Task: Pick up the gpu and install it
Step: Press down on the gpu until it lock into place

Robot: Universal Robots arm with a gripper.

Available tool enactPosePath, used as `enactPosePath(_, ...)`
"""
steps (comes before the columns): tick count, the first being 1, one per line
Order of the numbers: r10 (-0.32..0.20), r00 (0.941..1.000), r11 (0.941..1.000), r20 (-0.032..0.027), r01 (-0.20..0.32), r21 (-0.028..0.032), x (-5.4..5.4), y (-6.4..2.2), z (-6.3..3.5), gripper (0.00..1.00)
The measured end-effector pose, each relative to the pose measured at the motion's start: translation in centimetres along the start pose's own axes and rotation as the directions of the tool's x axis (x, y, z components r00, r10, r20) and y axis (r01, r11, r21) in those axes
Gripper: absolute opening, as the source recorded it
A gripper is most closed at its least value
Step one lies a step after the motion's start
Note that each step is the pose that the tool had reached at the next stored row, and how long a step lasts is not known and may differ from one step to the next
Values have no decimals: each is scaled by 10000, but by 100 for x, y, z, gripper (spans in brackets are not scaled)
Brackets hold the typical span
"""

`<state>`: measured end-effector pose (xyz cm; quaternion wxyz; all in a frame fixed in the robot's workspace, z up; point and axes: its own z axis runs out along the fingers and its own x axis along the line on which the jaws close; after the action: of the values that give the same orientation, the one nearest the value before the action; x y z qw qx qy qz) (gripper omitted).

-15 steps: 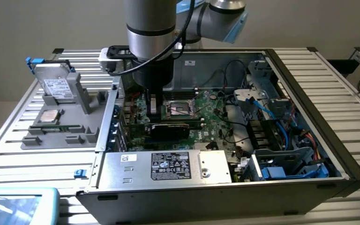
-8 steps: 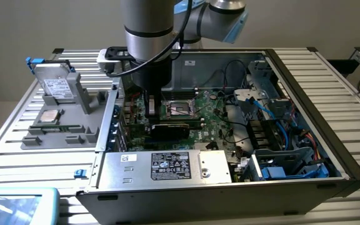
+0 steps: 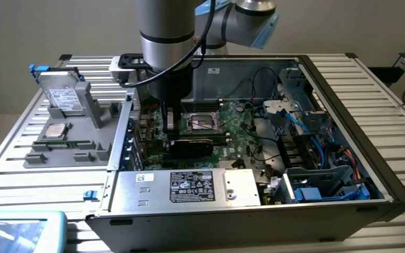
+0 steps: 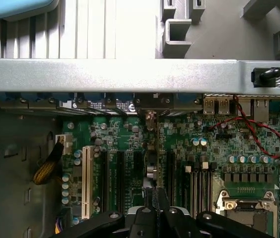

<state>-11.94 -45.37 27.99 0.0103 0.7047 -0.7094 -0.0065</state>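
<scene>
- Exterior view: the arm reaches into the open computer case point(image 3: 329, 95); the gpu point(image 3: 190, 146), black cooler showing, stands on edge over the motherboard point(image 3: 241, 132), apparently at its slot but seating unconfirmed.
- Wrist view: end effector point(image 4: 155, 210) clamped on the gpu's thin edge point(image 4: 151, 163) above the expansion slots point(image 4: 120, 178); contact with the slot is hidden.

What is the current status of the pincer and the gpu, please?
Pincer shut on gpu, over motherboard slots inside the case. Card upright, edge-on. Nothing in the way.
</scene>
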Motion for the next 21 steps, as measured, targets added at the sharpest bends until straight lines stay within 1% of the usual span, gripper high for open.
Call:
enactPosePath(3,1,10000,10000,-1,-1,84,-2,12,15,12)
enactPosePath(5,0,10000,9999,1,0,103,-2,17,24,12)
enactPosePath(14,3,10000,9999,2,-3,129,-23,40,78,12)
enactPosePath(21,6,10000,9999,-6,-6,134,-37,52,113,12)
